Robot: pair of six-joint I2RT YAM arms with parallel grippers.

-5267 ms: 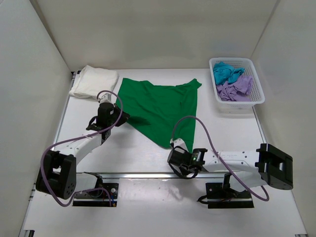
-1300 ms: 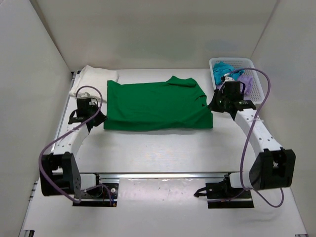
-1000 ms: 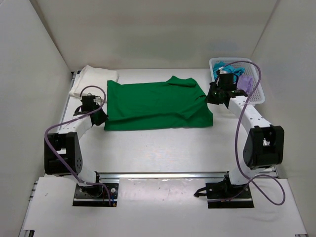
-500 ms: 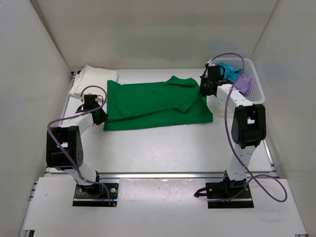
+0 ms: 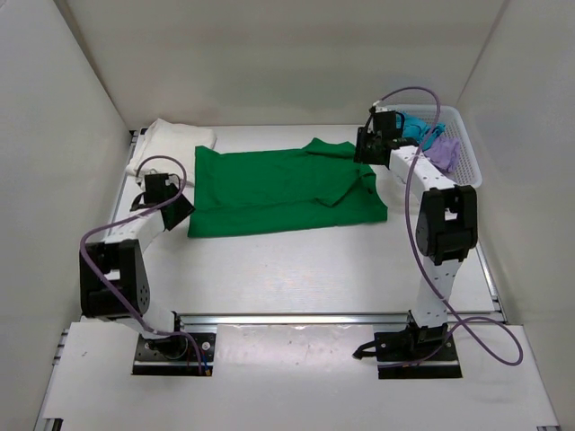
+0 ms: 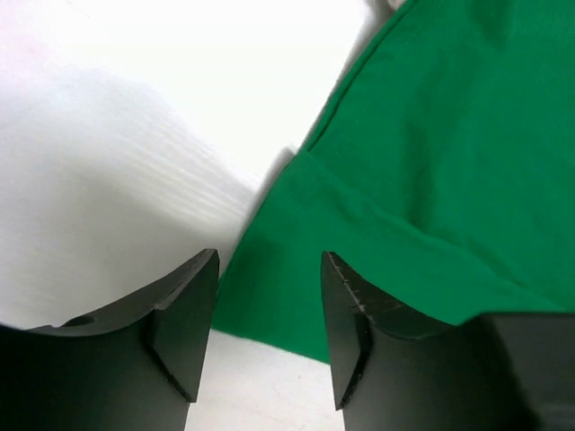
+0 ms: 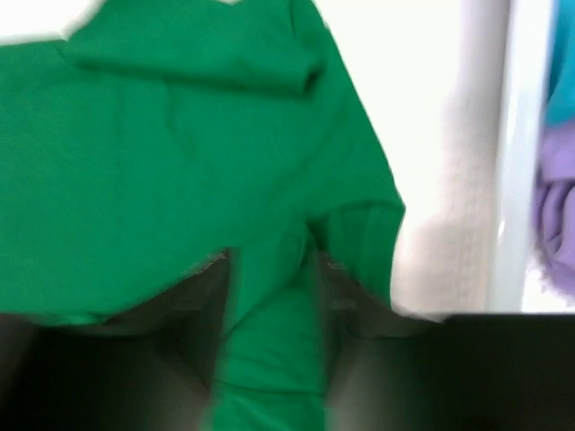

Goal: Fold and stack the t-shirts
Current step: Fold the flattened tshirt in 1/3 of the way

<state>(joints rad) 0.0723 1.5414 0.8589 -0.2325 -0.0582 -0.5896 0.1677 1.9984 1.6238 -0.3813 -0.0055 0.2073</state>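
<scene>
The bright green t-shirt [image 5: 278, 189] lies folded flat in the middle of the table. My left gripper [image 5: 182, 208] stands open at its near left corner. In the left wrist view the corner of the green cloth [image 6: 431, 135] lies beneath the parted left gripper [image 6: 268, 269], with nothing clamped. My right gripper [image 5: 362, 151] is at the shirt's far right edge. In the blurred right wrist view its jaws stand apart, open, over a ridge of green cloth [image 7: 162, 153]. A cream-white t-shirt [image 5: 171, 144] lies folded at the far left. The teal t-shirt [image 5: 415, 126] and lilac t-shirt [image 5: 445, 151] sit crumpled in the basket.
The white lattice basket [image 5: 467, 166] stands at the far right, close behind my right arm. Its wall [image 7: 503, 180] shows in the right wrist view. White walls enclose the table on three sides. The arm bases and a metal rail run along the near edge.
Both grippers have opened and let go of the green shirt. The right arm has moved toward the far edge, and the shirt's right side is folded inward. The left gripper has moved left and lower.
</scene>
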